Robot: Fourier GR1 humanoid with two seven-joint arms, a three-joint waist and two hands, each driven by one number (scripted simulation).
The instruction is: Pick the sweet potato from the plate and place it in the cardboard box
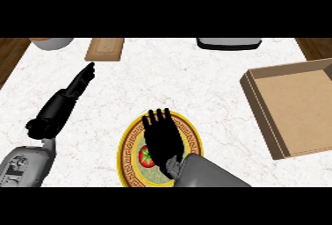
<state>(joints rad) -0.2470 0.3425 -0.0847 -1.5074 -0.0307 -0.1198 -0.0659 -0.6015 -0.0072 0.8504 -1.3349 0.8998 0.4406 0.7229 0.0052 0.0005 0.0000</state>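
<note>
A round plate [133, 139] with a yellow patterned rim lies at the lower middle of the white counter. My right hand [162, 136] is spread flat above it, open, fingers straight and pointing away from me, hiding most of the plate's middle. A small red shape with a bit of green [146, 157] shows at the hand's left edge; it looks like a tomato, not the sweet potato. The open cardboard box [304, 110] lies to the right, apart from the plate. My left hand [73, 91] rests open at the left, fingers straight.
A wooden board [104, 48] lies at the back, left of centre. A pale bowl [51, 43] sits at the back left corner and a dark grey appliance [229, 42] at the back right. Brown wood borders the counter at both far corners.
</note>
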